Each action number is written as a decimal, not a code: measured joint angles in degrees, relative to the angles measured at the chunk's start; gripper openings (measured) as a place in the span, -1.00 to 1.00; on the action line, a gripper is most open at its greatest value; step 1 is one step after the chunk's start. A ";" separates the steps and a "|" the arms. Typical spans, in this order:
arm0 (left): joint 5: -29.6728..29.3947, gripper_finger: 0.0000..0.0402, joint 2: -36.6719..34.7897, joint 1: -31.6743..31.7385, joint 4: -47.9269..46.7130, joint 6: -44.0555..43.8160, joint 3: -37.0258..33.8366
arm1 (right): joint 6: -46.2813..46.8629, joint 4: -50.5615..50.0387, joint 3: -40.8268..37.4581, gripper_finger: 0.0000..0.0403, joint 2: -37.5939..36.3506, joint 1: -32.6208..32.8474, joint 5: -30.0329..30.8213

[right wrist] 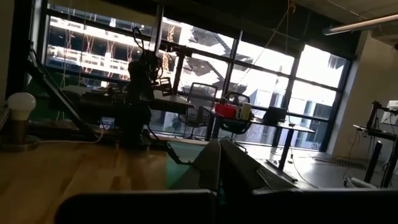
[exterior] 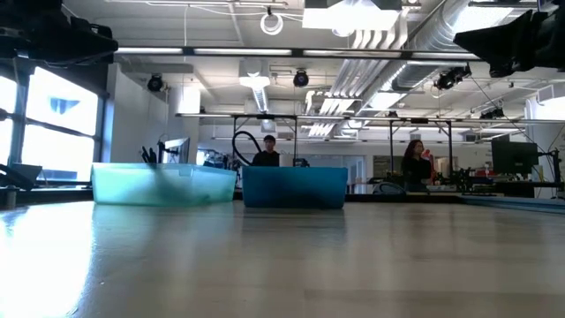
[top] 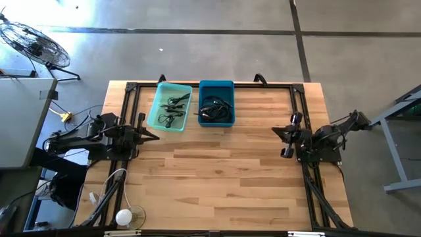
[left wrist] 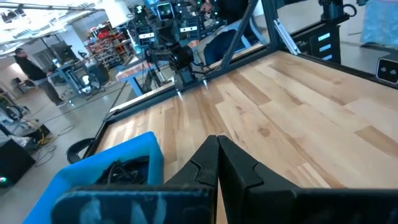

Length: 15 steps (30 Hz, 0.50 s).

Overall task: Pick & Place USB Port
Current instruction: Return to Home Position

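Note:
Two bins stand side by side at the table's far edge: a light teal bin (top: 170, 106) holding several small black cable pieces, and a darker blue bin (top: 216, 103) holding a tangle of black cables (top: 215, 109). In the low view the teal bin (exterior: 163, 185) and the blue bin (exterior: 295, 186) rest on their bases. My left gripper (top: 155, 137) waits shut above the table's left side, just near of the teal bin. My right gripper (top: 277, 131) waits shut above the right side. In the left wrist view the shut fingers (left wrist: 217, 163) point past the blue bin (left wrist: 109, 174).
A black frame runs along the table's far edge and both sides (top: 263, 84). Bare wood (top: 217, 178) fills the middle and near part of the table. A white bulb-shaped object (top: 125, 216) sits at the near left corner. People stand in the room beyond.

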 joint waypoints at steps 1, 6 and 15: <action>-0.43 -1.00 0.01 0.00 -0.06 0.00 0.00 | 0.04 -0.23 0.00 -1.00 -0.11 -0.79 -0.45; -1.51 -1.00 0.02 0.00 -0.44 0.00 0.00 | 0.35 -0.76 0.00 -1.00 -0.15 -5.62 -4.39; -4.96 -1.00 0.02 0.00 -0.44 1.49 0.00 | 10.52 -8.92 0.00 -1.00 -0.11 -13.08 -13.69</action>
